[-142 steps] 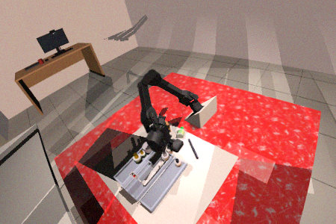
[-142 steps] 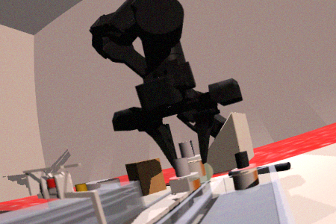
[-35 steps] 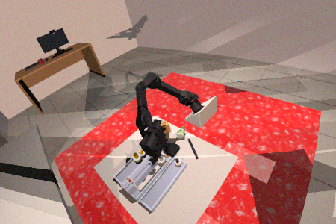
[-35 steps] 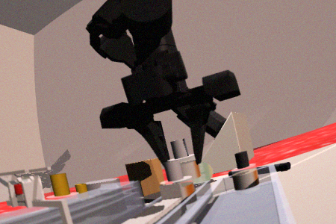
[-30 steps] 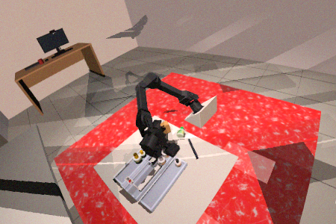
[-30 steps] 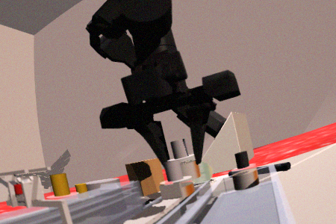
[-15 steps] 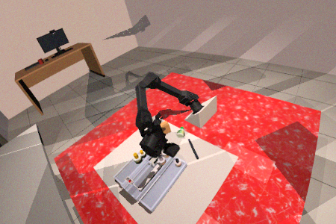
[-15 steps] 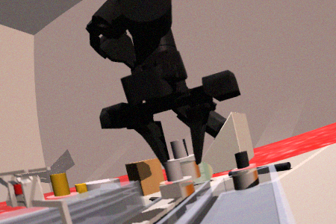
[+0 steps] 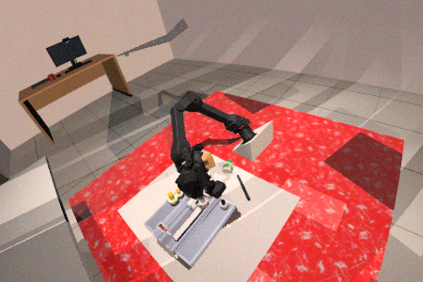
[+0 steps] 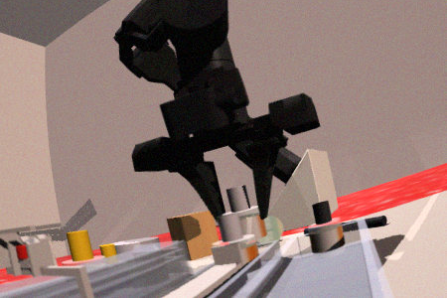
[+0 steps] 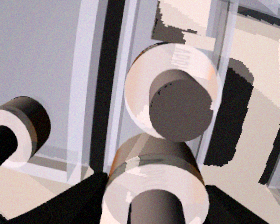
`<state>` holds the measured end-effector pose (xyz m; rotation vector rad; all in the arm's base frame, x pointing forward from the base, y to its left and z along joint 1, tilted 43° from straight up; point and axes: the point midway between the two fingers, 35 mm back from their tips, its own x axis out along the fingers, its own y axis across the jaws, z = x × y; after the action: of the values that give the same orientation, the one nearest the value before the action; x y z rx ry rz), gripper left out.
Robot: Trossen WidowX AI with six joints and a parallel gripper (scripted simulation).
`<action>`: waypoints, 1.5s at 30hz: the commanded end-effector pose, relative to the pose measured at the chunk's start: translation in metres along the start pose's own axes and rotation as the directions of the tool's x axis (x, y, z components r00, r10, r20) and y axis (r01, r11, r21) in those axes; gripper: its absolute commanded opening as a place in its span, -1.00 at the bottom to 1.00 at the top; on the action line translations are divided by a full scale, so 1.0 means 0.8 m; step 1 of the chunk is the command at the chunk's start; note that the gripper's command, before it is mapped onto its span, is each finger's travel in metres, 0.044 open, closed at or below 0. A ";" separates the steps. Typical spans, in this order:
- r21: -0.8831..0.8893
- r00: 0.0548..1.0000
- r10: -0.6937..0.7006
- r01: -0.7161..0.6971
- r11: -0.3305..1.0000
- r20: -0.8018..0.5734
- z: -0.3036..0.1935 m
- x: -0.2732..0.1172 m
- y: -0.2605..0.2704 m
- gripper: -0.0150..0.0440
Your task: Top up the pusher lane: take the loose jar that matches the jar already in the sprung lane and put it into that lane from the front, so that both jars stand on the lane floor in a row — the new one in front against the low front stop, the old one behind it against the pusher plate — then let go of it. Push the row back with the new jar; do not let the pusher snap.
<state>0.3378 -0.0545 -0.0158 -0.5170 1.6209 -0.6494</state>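
Observation:
The grey-capped lane jar (image 10: 231, 250) (image 11: 136, 85) stands in the middle lane of the grey-blue rack (image 9: 207, 242) (image 10: 323, 275) (image 11: 41, 60). My gripper (image 10: 242, 218) (image 11: 155, 189) is shut on a matching jar (image 10: 238, 199) (image 11: 156, 172), with a grey cap, white shoulder and orange on its side. The held jar is upright at the front end of the lane, in line with the lane jar and very close to it; whether they touch is unclear. Its base and the front stop are hidden. The pusher plate cannot be made out clearly.
A black-capped jar (image 9: 224, 205) (image 10: 326, 237) (image 11: 28, 132) stands in the neighbouring lane. Yellow-capped jars (image 9: 172, 199) (image 10: 79, 246) stand on the other side. An orange block (image 9: 208, 161) (image 10: 199, 235), a green jar (image 9: 227, 167) and a dark pen (image 9: 243, 187) lie beyond the rack's front.

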 end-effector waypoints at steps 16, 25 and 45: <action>0.014 1.000 -0.003 0.003 1.000 0.026 0.013 -0.004 -0.003 -0.49; 0.014 1.000 -0.003 0.003 1.000 0.026 0.015 -0.004 -0.003 -0.49; 0.014 1.000 -0.003 0.003 1.000 0.026 0.015 0.004 -0.003 -0.49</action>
<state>0.3435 -0.0581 -0.0186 -0.5119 1.6154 -0.6472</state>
